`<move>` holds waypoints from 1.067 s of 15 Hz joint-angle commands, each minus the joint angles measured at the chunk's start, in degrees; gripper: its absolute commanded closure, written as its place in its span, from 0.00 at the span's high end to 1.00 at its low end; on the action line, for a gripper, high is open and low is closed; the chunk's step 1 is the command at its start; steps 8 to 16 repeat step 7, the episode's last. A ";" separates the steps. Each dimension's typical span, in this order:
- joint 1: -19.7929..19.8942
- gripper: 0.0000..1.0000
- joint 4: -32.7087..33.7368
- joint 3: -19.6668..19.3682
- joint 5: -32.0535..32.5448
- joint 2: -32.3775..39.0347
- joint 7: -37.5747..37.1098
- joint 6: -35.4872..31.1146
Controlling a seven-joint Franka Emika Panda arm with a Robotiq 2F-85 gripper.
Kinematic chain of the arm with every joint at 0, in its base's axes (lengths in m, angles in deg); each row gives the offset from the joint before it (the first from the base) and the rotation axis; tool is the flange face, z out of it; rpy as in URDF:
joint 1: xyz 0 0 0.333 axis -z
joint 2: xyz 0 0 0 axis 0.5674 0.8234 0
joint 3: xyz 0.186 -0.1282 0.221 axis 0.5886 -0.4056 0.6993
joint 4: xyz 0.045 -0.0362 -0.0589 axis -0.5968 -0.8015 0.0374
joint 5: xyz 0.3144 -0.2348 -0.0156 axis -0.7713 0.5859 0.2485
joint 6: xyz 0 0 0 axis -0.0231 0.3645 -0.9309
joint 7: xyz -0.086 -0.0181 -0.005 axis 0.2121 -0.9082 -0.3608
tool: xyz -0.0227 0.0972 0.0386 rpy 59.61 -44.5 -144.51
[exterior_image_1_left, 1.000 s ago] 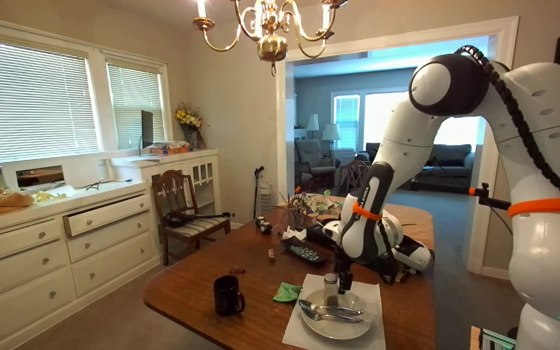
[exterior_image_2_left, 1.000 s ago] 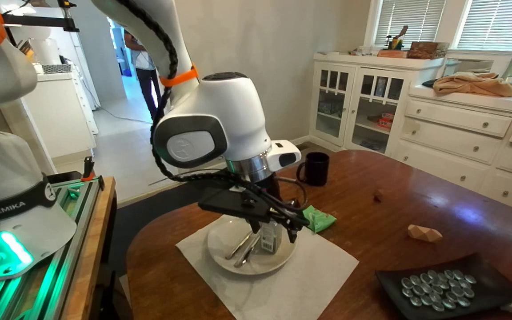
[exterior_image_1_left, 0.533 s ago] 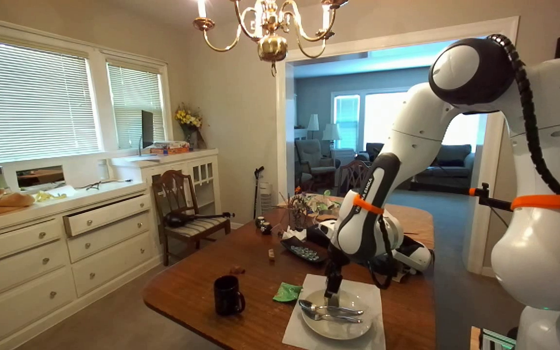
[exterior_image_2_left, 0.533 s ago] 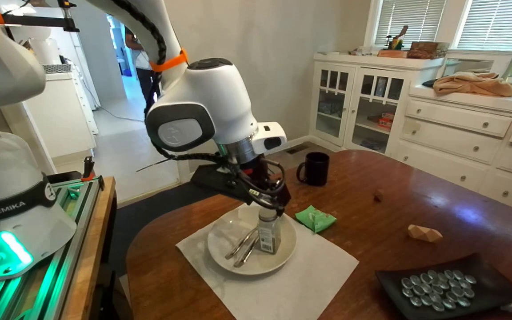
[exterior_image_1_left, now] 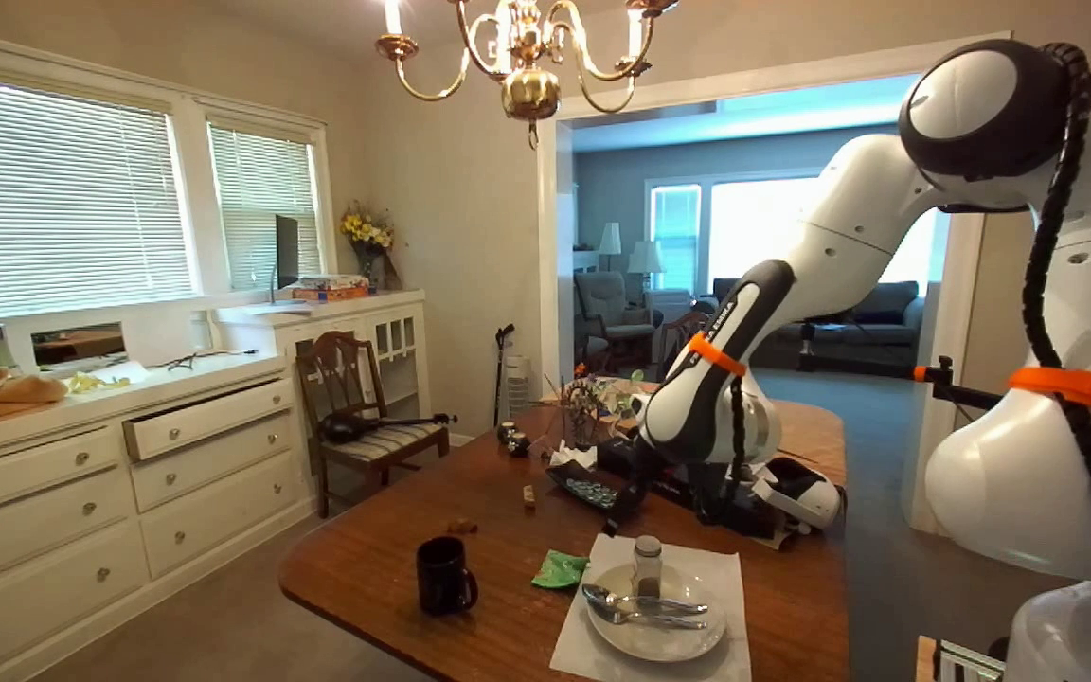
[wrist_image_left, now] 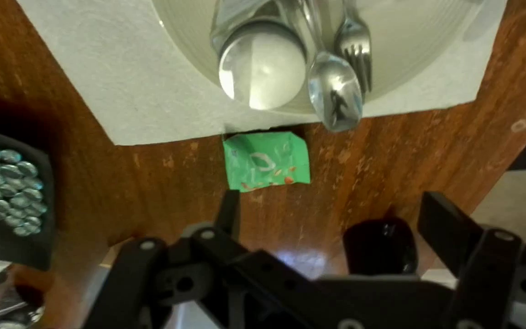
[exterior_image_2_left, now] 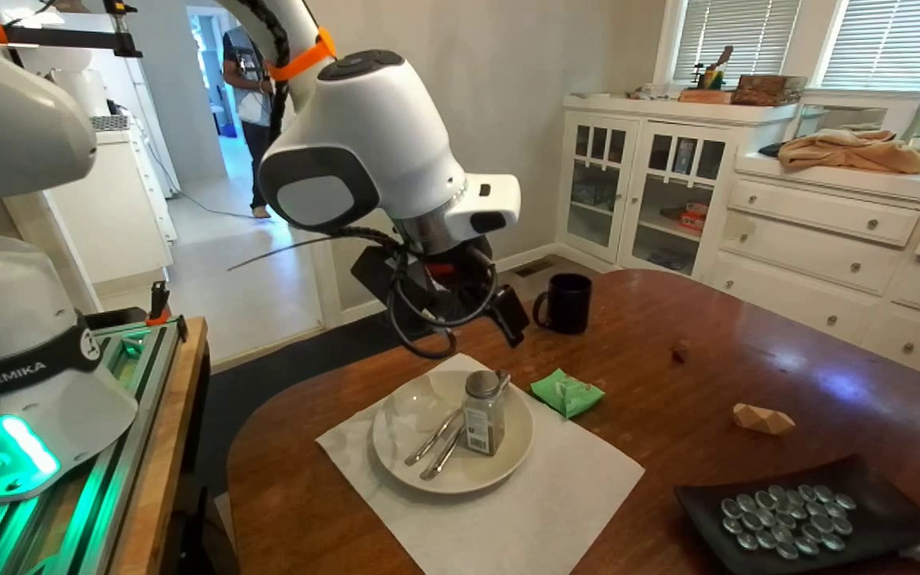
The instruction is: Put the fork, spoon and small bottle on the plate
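The white plate [exterior_image_1_left: 683, 647] also shows in an exterior view [exterior_image_2_left: 460, 482]. The small bottle [exterior_image_2_left: 484, 419] stands upright on it, seen from above in the wrist view [wrist_image_left: 263, 64]. The spoon [wrist_image_left: 335, 91] and the fork [wrist_image_left: 355, 45] lie side by side on the plate beside the bottle. The spoon's bowl sticks out over the rim. In an exterior view the spoon [exterior_image_1_left: 645, 600] and fork [exterior_image_1_left: 650, 619] lie in front of the bottle. My gripper [wrist_image_left: 330, 197] is open with nothing between its fingers. It is raised clear of the plate and bottle.
The plate sits on a pale placemat [exterior_image_2_left: 556, 487]. A green packet [wrist_image_left: 267, 160] lies by the placemat's edge. A black mug [exterior_image_2_left: 570, 303] stands farther off. A black tray [exterior_image_2_left: 879, 511] of glass beads and a wooden faceted piece [exterior_image_2_left: 763, 419] are on the table.
A second ago my open fingers were around the bottle. The gripper has since lifted and moved off it, away from the plate. The bottle, spoon and fork have stayed in place.
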 commanded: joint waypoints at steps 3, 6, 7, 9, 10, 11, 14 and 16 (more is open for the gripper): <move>15.86 1.00 0.35 13.83 -6.69 -16.35 -5.68 15.56; 15.47 1.00 1.18 12.11 -5.05 -13.68 -4.06 15.91; 16.03 1.00 1.41 12.37 -5.22 -15.08 -4.06 17.40; 16.03 1.00 1.41 12.37 -5.22 -15.08 -4.06 17.40; 16.03 1.00 1.41 12.37 -5.22 -15.08 -4.06 17.40; 16.03 1.00 1.41 12.37 -5.22 -15.08 -4.06 17.40; 16.03 1.00 1.41 12.37 -5.22 -15.08 -4.06 17.40; 16.03 1.00 1.41 12.37 -5.22 -15.08 -4.06 17.40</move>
